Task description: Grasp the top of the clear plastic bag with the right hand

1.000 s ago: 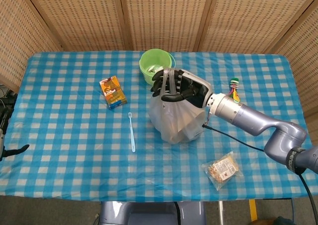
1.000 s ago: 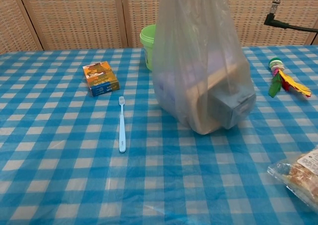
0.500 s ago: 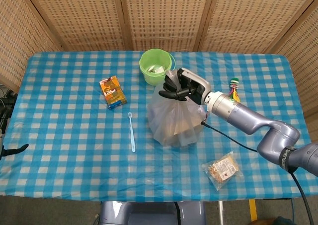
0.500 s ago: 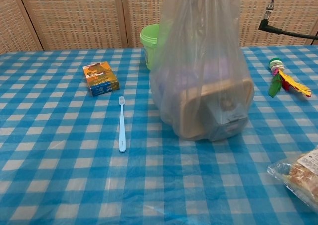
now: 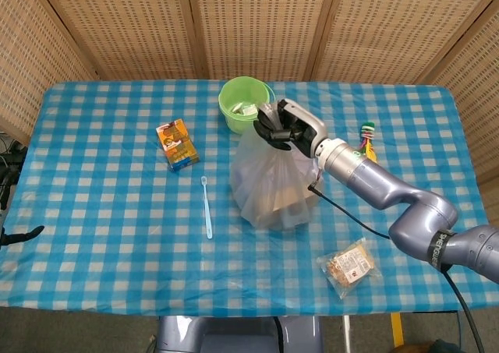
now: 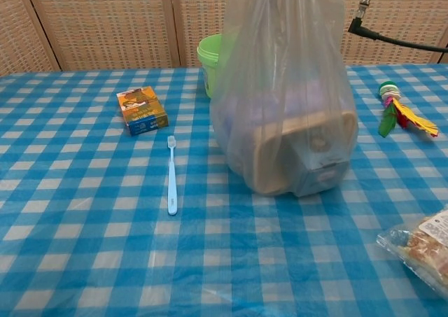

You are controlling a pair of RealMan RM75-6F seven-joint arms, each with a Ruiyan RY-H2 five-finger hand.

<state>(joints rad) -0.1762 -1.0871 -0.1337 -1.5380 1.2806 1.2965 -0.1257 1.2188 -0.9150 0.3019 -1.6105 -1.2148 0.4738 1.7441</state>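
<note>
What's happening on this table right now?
The robot's right hand grips the gathered top of the clear plastic bag, which stands on the checked table in front of the green bowl with boxy items inside. A toothbrush, a small orange box, a snack packet and a colourful toy lie around it, untouched. The left hand is just in view at the left edge.
</note>
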